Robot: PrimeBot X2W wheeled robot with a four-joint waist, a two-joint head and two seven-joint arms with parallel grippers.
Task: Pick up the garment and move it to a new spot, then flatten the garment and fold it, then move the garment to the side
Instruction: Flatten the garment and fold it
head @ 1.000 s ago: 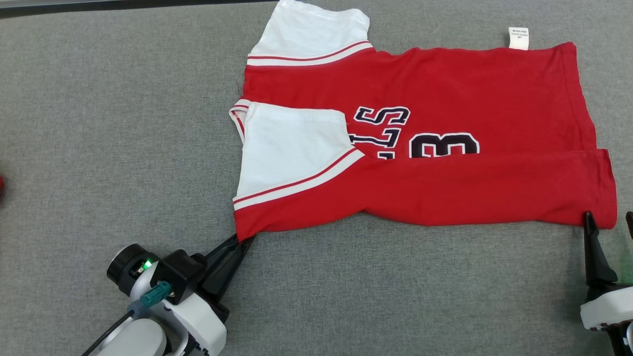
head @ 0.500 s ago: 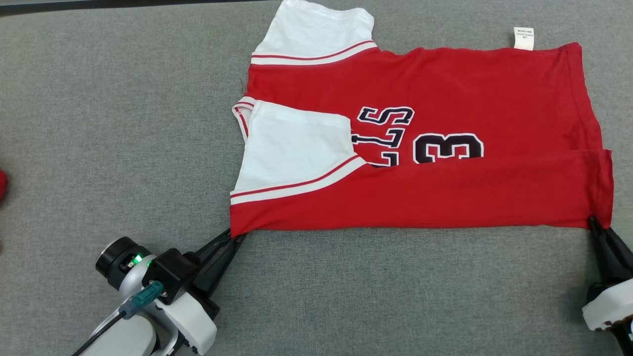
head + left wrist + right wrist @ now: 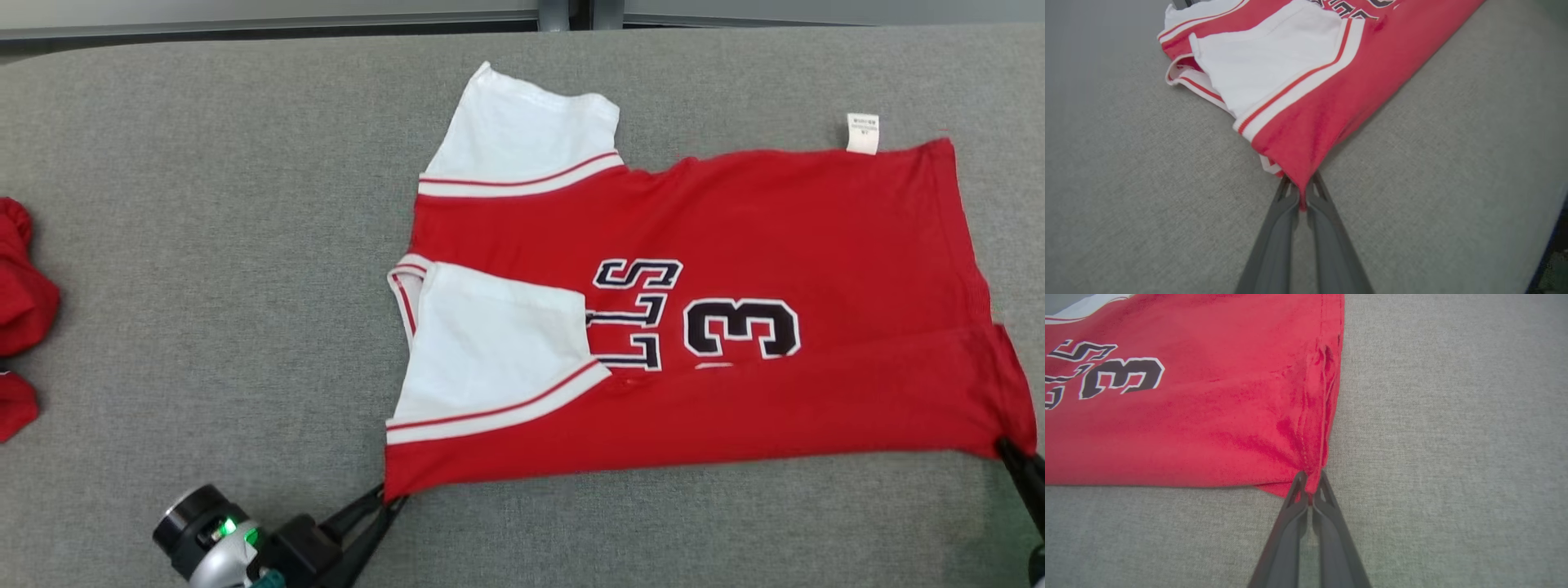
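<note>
Left gripper [image 3: 389,498] pinched shut on the near-left corner of the red jersey [image 3: 775,220]; right gripper [image 3: 1011,447] pinched shut on near-right hem corner. Jersey lies on grey table [image 3: 204,245], near edge folded over.

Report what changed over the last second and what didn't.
The right gripper, open a second ago, shut on the near right corner of the jersey, and the sagging near edge was pulled straight. The head camera moved, so the picture shifted. The left gripper stayed shut on the near left corner; the jersey stayed folded on the table.
</note>
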